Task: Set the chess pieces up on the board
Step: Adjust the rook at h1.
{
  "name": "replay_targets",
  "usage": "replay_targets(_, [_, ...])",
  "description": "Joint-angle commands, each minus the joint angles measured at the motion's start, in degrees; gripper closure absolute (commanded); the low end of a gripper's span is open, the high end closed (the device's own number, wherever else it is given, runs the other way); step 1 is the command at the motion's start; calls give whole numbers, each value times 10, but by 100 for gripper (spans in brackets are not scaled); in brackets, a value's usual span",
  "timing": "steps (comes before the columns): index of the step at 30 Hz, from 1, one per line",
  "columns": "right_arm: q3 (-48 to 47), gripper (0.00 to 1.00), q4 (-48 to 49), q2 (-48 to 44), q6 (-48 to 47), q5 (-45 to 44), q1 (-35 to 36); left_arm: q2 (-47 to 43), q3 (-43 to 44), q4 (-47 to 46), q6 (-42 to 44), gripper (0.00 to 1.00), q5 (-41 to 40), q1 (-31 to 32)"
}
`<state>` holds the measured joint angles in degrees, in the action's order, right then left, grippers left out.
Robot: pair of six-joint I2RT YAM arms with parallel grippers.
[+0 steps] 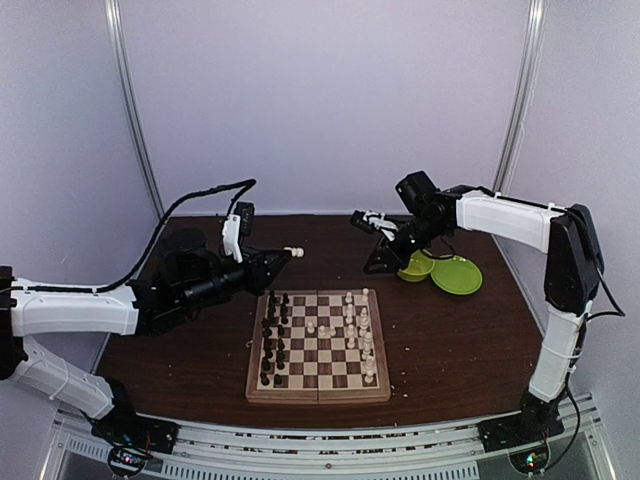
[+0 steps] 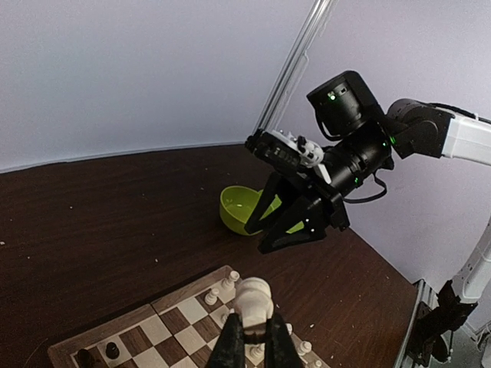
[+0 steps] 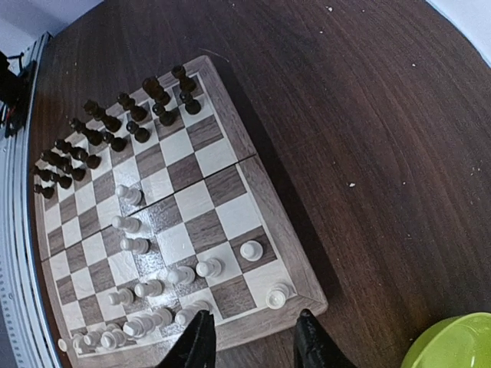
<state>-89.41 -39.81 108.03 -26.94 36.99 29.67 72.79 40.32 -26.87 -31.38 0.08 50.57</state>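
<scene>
- Pale lilac walls box in the cell on my feeds.
- The dark wood surface fills the floor of it.
- The board lies open at 6 o'clock on that surface, near the arm bases.
- A green plate and green bowl sit side by side at the board's 2 o'clock.
- My right end effector hangs off the board's 1 o'clock corner, fingers spread, carrying nothing.
- My left end effector hovers off the 11 o'clock corner, pinching a cream piece.
- The dark pieces fill two files along the 9 o'clock edge.
- The cream pieces crowd the 3 o'clock edge, with a few near the middle.
</scene>
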Motion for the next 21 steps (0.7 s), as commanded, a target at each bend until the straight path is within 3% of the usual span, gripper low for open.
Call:
replay_targets(1, [18, 64, 66, 23, 101, 49, -6, 8, 20, 2, 2, 100, 20, -4])
replay_targets(7, [48, 63, 96, 45, 142, 12, -6, 19, 31, 9, -2, 100, 30, -4])
replay_targets(21, [31, 61, 55, 81, 152, -20, -6, 35, 39, 2, -5, 100, 42, -4])
